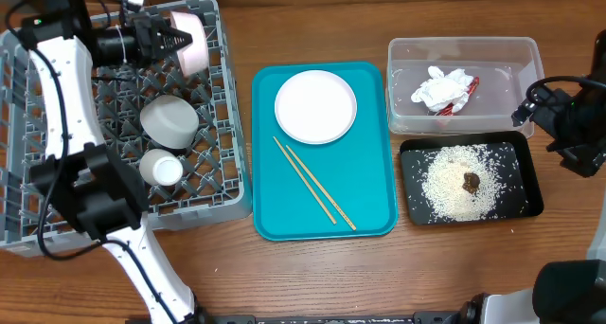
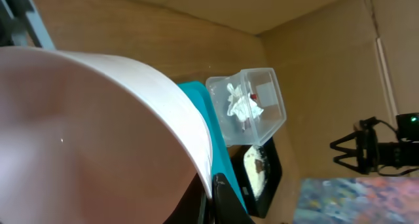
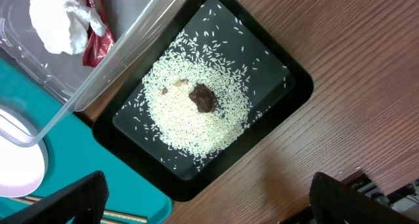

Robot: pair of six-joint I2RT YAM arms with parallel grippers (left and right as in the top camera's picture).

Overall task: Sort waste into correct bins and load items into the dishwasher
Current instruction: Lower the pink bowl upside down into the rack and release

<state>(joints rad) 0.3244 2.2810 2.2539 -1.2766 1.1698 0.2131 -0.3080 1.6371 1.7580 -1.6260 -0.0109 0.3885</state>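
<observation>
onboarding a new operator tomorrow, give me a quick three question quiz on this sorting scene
1. Fill in: the white bowl and white cup sit in the ____.
2. The left hand is shut on: A white bowl, B pink-sided dish, C white cup.
3. True or false: the rice lies in the black tray.

Key
1. dish rack
2. B
3. true

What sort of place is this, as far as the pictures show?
Probably a test bench arranged as a dish-clearing station, not a real kitchen: a grey dish rack crate, a teal tray with a white plate and chopsticks, and a white robot arm.
</observation>
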